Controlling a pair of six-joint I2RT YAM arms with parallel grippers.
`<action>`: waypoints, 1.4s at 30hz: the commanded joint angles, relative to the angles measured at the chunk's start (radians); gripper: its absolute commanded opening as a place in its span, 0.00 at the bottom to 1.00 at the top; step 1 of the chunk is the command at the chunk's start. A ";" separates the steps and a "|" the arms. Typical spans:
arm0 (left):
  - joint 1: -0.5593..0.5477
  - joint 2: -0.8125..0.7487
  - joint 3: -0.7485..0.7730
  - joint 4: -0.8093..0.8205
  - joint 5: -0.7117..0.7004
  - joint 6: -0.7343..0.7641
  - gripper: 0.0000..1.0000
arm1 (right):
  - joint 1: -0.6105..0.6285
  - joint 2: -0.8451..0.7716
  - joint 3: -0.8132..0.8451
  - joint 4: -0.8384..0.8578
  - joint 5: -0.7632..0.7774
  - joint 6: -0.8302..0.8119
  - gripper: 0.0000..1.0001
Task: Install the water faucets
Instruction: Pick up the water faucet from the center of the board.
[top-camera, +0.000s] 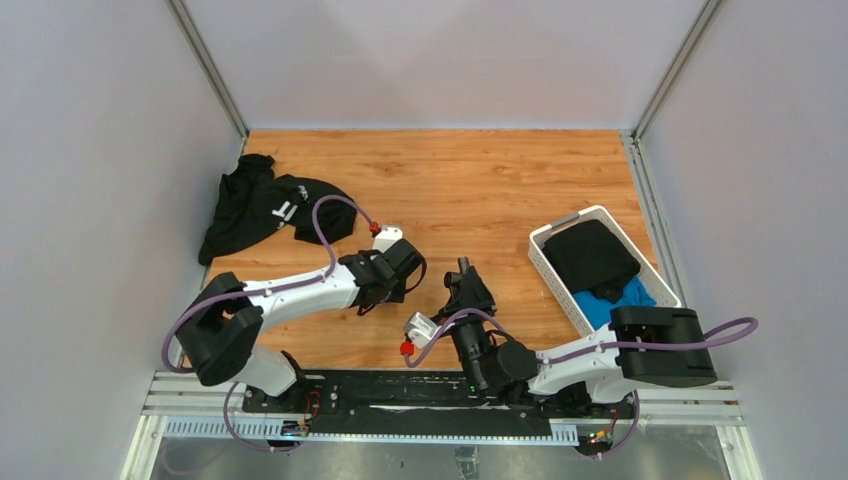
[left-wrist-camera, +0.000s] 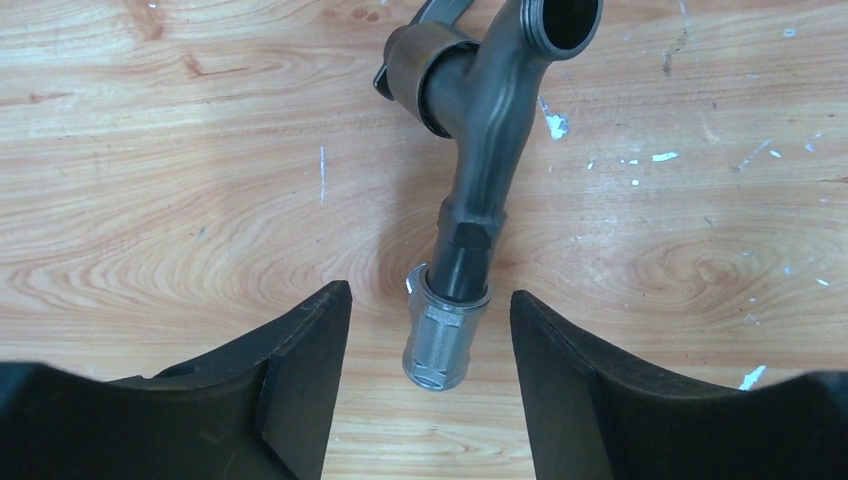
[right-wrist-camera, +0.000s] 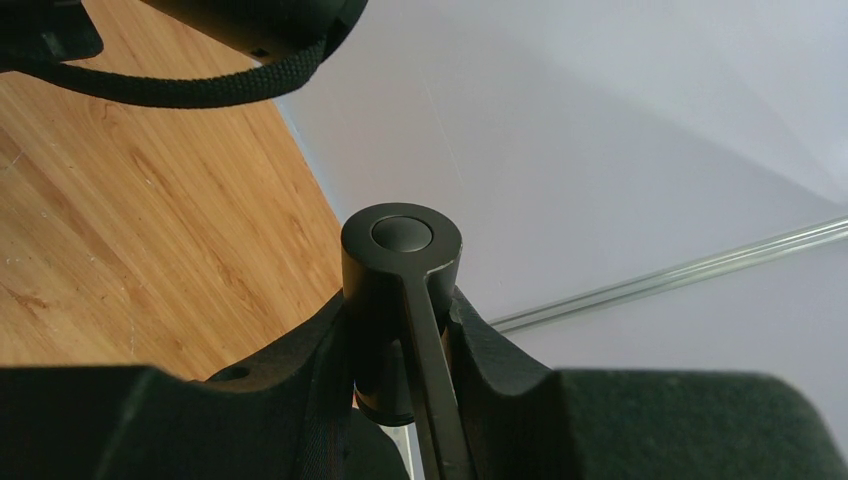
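Garment (top-camera: 262, 205): black cloth with white print, crumpled, lying beyond and to the left of the left pincer (top-camera: 405, 270), well apart from it.
Basket (top-camera: 553, 285): white slotted plastic, set askew to the right of the right pincer (top-camera: 463, 272).
Basket contents: black cloth (top-camera: 592, 255) heaped over blue cloth (top-camera: 620, 303).
Desk (top-camera: 480, 190): orange-brown wood grain; white flecks and scratches beneath the left pincer.
Walls (top-camera: 440, 60): plain pale grey panels beyond both pincers.

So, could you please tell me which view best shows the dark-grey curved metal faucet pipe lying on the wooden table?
The left wrist view: the faucet pipe lies close up, its silver hex nut between the left gripper's open fingers. In the top view I cannot make it out; the right wrist view misses it.
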 joint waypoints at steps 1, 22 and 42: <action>-0.015 0.064 0.064 -0.107 -0.065 0.018 0.63 | 0.016 0.007 0.010 0.075 0.004 0.027 0.00; -0.073 0.215 0.150 -0.183 -0.145 -0.028 0.48 | 0.017 -0.021 -0.012 0.075 0.015 0.030 0.00; -0.075 0.247 0.149 -0.165 -0.138 -0.026 0.41 | 0.017 -0.020 -0.010 0.075 0.020 0.026 0.00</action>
